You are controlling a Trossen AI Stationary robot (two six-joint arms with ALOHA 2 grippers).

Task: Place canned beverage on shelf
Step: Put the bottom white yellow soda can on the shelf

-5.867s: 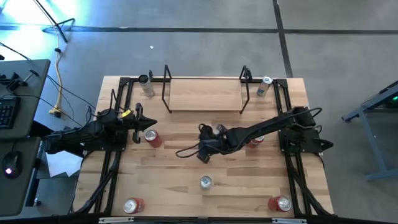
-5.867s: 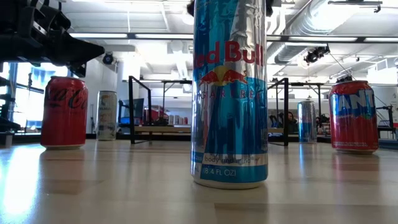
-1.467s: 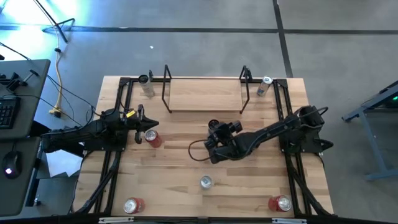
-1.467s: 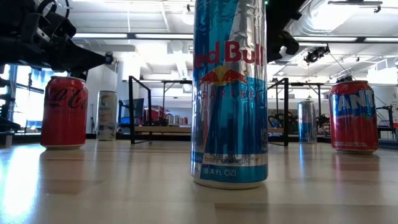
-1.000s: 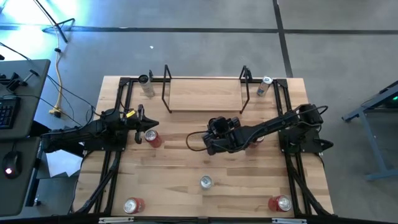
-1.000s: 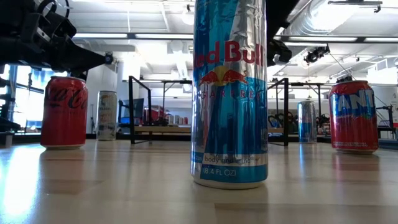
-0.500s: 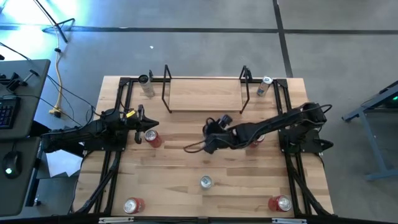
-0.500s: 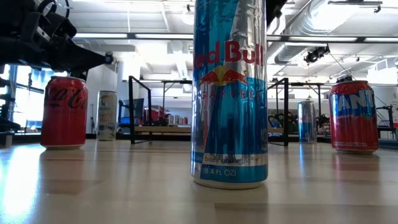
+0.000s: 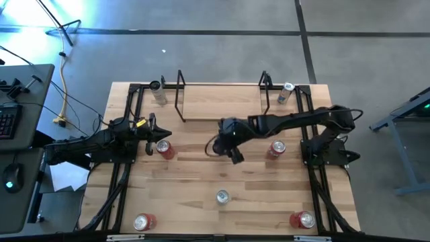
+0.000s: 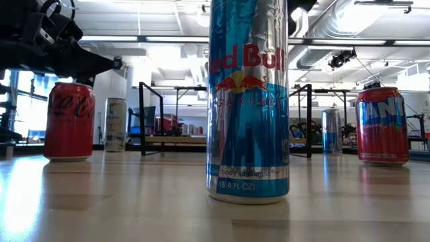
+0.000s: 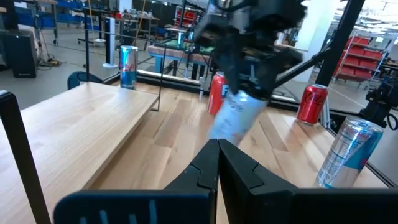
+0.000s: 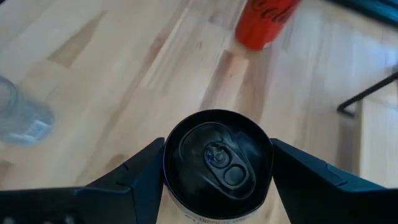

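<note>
The shelf [image 9: 222, 102] is a light-wood board with black rod frames at both short ends, lying at the table's far middle. My right gripper [image 9: 228, 140] reaches in from the right, just in front of the shelf, and is shut on a pale can with a black top [image 12: 217, 163]. The left wrist view shows that can [image 11: 236, 118] under the gripper, beside the shelf board [image 11: 81, 124]. My left gripper [image 9: 149, 131] waits shut at the table's left, next to a red can [image 9: 163, 148]. My right gripper pinches the pale can between its two fingers [image 12: 140, 174], which sit on opposite sides of the upper wall [image 12: 169, 155] just below the top rim. The fingers come from above, slanting. The can hangs tilted below them and looks clear of the table.
Several other cans stand about: a red one [image 9: 277, 149] under the right arm, a silver-blue one [image 9: 222, 196] near the front middle, red ones at both near corners [image 9: 143, 221], and slim ones [image 9: 287, 92] beside the shelf's ends. Black arm frames run along both table sides.
My right gripper has risen a little and turned, carrying the pale can. The arm has swung off the red can on the right, which now shows fully.
</note>
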